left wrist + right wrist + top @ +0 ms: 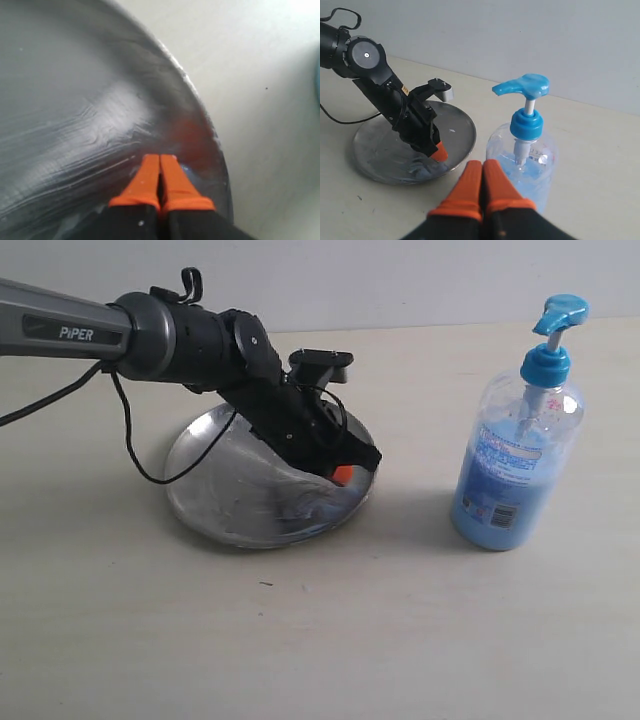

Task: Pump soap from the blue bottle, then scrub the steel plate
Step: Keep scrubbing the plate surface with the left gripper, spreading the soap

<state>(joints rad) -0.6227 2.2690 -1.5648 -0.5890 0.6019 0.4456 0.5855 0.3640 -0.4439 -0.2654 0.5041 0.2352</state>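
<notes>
The left claw (160, 160), fingers pressed together at the steel plate's (70, 65) right rim, should sweep left through the streaks (95, 132) with light, even pressure.

The word "PiPER" stands in white letters on the grey forearm of the left arm (62, 330), seen in the exterior view. The blue-and-white label (508, 462) on the pump bottle (558, 412) carries lines of print and a barcode (503, 512) near its lower edge. All of that print is too small and blurred to read.
</notes>
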